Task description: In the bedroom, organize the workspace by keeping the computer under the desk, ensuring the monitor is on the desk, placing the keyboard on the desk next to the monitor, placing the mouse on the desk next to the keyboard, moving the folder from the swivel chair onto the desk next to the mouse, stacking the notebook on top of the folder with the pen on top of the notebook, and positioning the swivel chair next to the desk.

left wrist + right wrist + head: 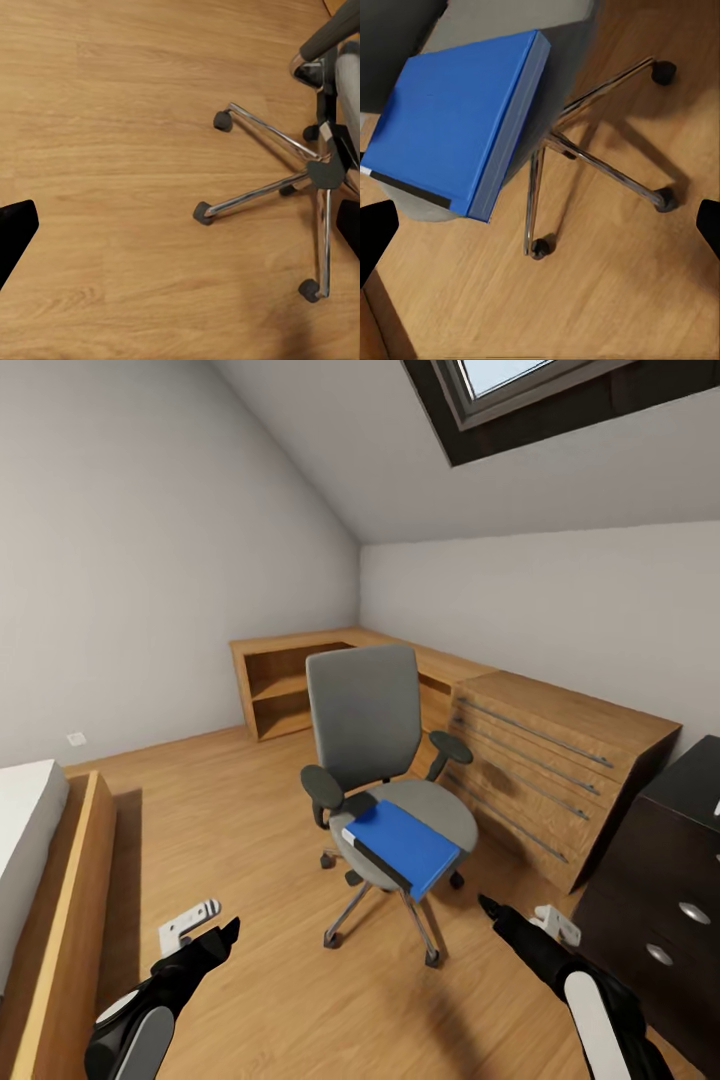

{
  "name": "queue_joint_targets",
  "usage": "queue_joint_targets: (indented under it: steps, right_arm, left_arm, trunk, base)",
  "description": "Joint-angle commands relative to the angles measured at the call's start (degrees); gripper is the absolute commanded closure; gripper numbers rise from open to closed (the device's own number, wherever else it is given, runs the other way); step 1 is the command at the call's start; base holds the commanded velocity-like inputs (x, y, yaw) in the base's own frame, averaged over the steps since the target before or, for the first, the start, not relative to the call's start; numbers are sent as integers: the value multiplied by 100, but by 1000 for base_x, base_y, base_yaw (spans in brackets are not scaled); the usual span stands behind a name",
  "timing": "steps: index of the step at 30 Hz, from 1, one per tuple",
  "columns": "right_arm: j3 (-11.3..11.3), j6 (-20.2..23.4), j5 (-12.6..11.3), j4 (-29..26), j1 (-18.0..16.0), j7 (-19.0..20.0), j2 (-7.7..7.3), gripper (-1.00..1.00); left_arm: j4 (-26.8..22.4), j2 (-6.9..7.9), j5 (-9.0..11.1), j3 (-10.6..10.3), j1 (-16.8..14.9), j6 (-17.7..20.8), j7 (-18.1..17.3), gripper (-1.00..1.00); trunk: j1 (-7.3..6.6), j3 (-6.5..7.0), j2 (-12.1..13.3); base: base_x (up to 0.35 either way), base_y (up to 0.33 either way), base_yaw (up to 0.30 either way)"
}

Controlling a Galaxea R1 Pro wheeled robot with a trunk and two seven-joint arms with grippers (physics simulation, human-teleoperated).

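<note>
The flat bright blue folder (pixel 405 847) with its white edge lies on the grey padded swivel chair (pixel 365 730), overhanging the seat front, so I judge its near edge is the easiest to take. My right claw (pixel 488 905) hangs just short of it, fingers spread and empty; my left claw (pixel 228 932) is released too, over the wooden floor (pixel 230 820), both ready to reach.
</note>
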Motion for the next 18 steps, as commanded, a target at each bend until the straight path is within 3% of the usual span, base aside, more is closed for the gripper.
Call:
queue_joint_targets:
  steps: [1, 4, 9, 11, 13, 18]
  right_arm:
    - [-19, 38, -72, 11, -6, -8, 0, -100]
    - [-29, 56, -245, 136, -13, 11, -59, -100]
    - [-25, 91, -823, 692, -51, 193, -383, -100]
    - [-7, 165, -1216, 1089, -88, 517, -615, -100]
    - [-1, 337, -1425, 1311, -135, 842, -764, -100]
    - [-6, 994, -1629, 1521, -218, 1565, -931, -100]
  left_arm:
    - [-9, 3, 60, -6, -5, 14, 50, -100]
    - [-8, 3, 60, -8, -3, 14, 50, -100]
    - [-10, 3, 60, -10, -2, 14, 50, -100]
    - [-7, 3, 60, -14, -1, 14, 50, -100]
    - [-6, 3, 60, -16, -2, 18, 50, -100]
    - [-6, 3, 60, -70, -6, 22, 53, -100]
  trunk:
    - [22, -24, -44]
    - [88, -78, -165]
    - [198, -168, -365]
    - [242, -204, -445]
    - [286, -239, -526]
    - [395, -329, -726]
  base:
    - [0, 0, 0]
    - [0, 0, 0]
    - [0, 0, 0]
    - [0, 0, 0]
    - [0, 0, 0]
    - [0, 0, 0]
